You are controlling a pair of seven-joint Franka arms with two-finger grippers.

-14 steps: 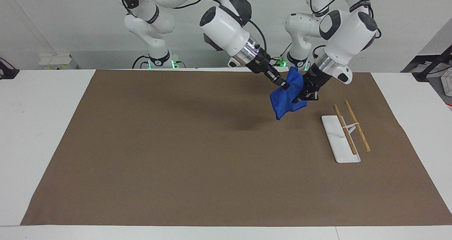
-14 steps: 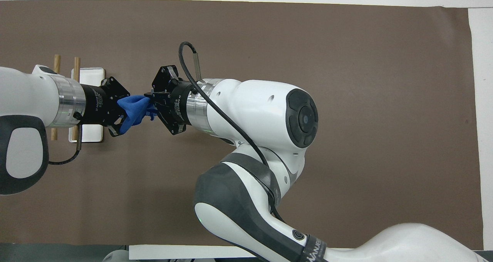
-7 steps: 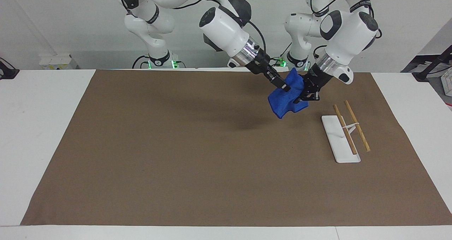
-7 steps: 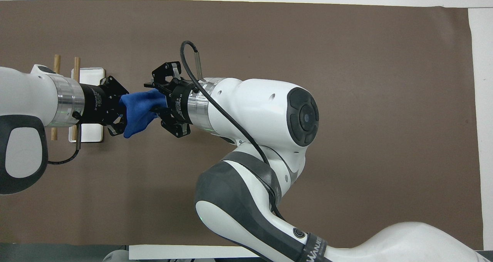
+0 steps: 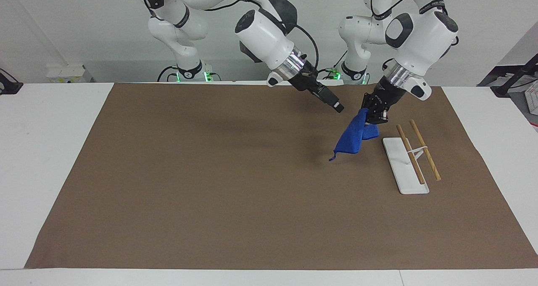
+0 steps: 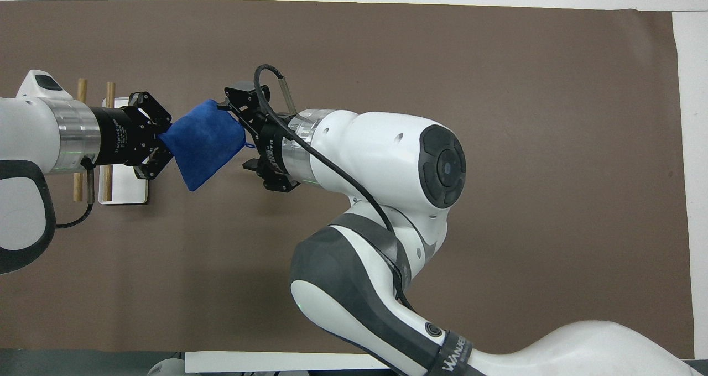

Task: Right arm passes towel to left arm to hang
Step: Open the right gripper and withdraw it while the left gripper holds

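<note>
right gripper (image 5: 337,106) let go, still close by | towel (image 5: 352,137) hangs from left gripper (image 5: 372,118)

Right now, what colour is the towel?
Solid royal blue; the towel shows best in the overhead view.

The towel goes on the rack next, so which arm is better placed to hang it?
Left: the left gripper is shut on the towel beside the rack. The right gripper is open, off it.
</note>
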